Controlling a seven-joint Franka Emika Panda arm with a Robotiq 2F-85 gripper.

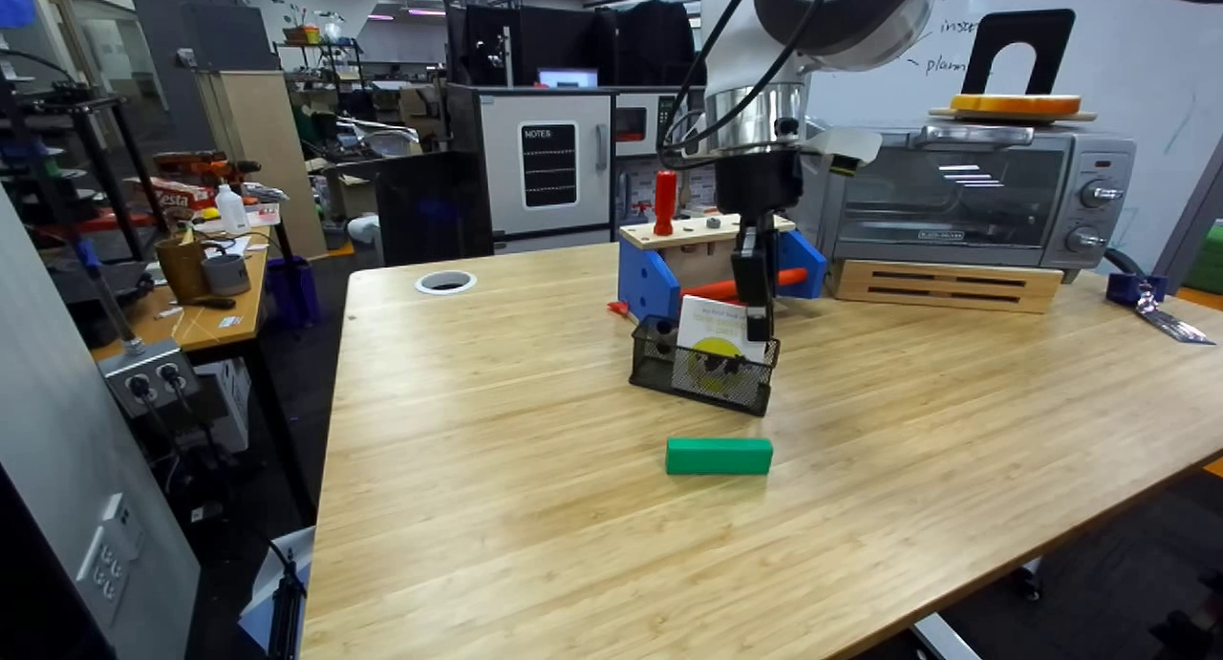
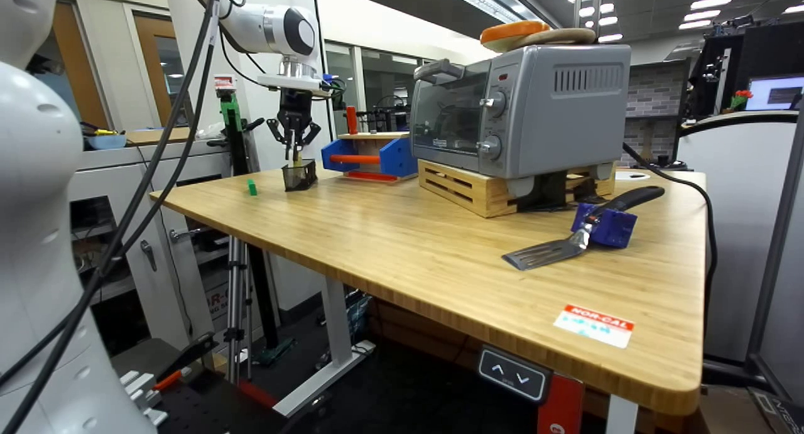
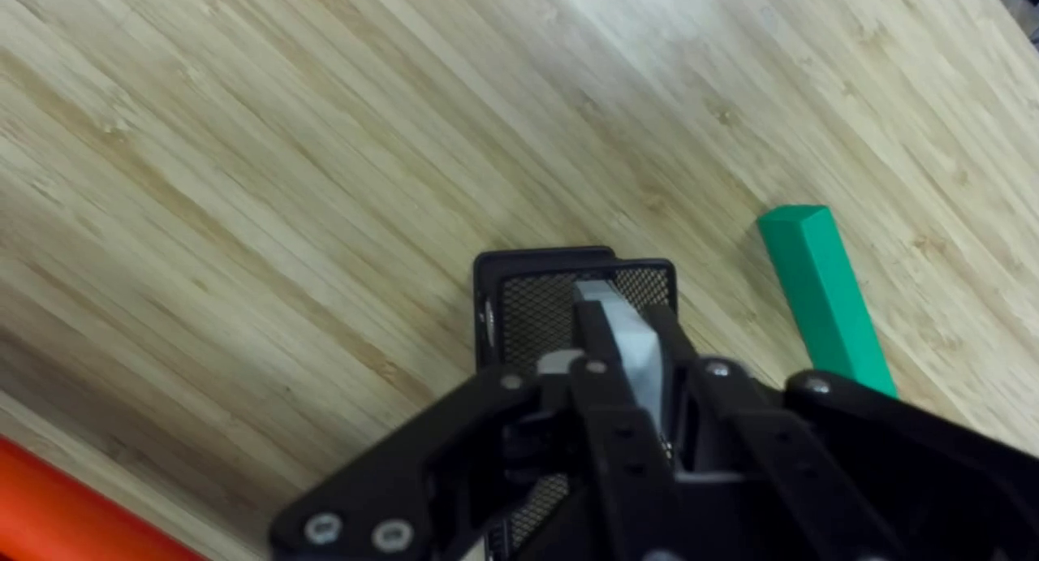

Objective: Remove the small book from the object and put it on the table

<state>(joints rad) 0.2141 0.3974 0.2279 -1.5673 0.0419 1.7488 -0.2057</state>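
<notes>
The small book [image 1: 712, 318], whitish with a yellow patch, stands in the dark mesh rack [image 1: 652, 359] and sticks out above its rim. The rack shows in an exterior view [image 2: 300, 178] and in the wrist view [image 3: 532, 321]. My gripper [image 1: 758, 328] points down over the rack at one end of the book. In the wrist view its fingertips [image 3: 625, 311] lie on both sides of the book [image 3: 637, 342], close against it. The book's lower part is behind the mesh. The rack stands on the wooden table [image 1: 516, 507].
A green block [image 1: 718, 457] lies beside the rack, also in the wrist view [image 3: 828, 301]. A blue and red toy structure [image 2: 397, 157] stands close behind the rack. A toaster oven [image 1: 955, 202] on a wooden crate and a spatula [image 2: 556, 252] are farther along the table.
</notes>
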